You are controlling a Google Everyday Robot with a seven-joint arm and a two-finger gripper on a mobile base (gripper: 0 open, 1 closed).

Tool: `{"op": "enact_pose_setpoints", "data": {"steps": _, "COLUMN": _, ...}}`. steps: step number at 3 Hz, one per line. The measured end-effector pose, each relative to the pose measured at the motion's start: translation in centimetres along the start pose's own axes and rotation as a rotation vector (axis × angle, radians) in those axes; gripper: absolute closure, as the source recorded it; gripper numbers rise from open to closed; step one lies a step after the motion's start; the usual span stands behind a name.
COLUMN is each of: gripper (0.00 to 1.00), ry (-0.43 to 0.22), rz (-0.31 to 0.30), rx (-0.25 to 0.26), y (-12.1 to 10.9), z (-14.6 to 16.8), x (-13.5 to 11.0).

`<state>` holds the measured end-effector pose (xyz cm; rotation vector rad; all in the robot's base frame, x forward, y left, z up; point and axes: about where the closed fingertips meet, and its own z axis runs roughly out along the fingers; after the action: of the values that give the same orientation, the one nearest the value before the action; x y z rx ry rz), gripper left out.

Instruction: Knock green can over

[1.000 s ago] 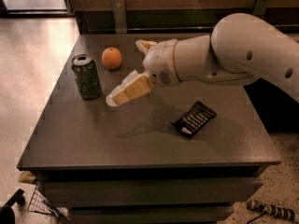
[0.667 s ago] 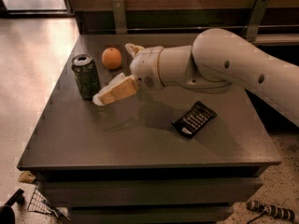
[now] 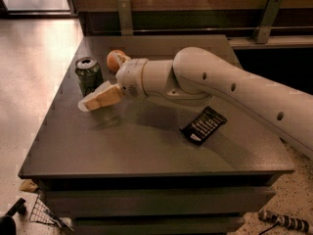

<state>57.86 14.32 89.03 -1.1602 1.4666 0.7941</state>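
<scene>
Camera view looking down on a grey table (image 3: 146,151), seen from my remote station. The job is to tip the green can (image 3: 88,75) over, and it is not done: the can stands upright on its base, silver top facing up, near the rear left corner of the table. Nothing about it looks tilted.

The gripper (image 3: 100,98) sits low over the table, just beside the can, on the side nearer the camera and slightly to the right of its base. I cannot tell from this view whether it touches the can, nor whether it is open or closed. It holds nothing that I can see.

The white arm (image 3: 230,89) enters from the right edge of the picture and stretches across the table towards the left. Its thick forearm slopes gently down, and its wrist lies just beside an orange (image 3: 114,59) that rests behind it, to the right of the can. From the wrist the gripper angles down and to the left, towards the table top.

A flat black object (image 3: 204,125) lies well apart, near the middle right of the table.

By my judgement, what remains is to grip the can and tip it over.
</scene>
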Motion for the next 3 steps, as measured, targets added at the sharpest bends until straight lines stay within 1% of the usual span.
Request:
{"op": "enact_pose_setpoints", "data": {"steps": 1, "gripper": 0.00, "ry": -0.024, "rz": 0.021, "rx": -0.011, "y": -0.33, "z": 2.27, "x": 1.05}}
{"op": "enact_pose_setpoints", "data": {"steps": 2, "gripper": 0.18, "ry": -0.025, "rz": 0.022, "rx": -0.014, "y": -0.22, "z": 2.41, "x": 1.09}}
{"op": "enact_pose_setpoints", "data": {"steps": 3, "gripper": 0.41, "ry": -0.025, "rz": 0.021, "rx": -0.017, "y": -0.06, "z": 2.57, "x": 1.01}}
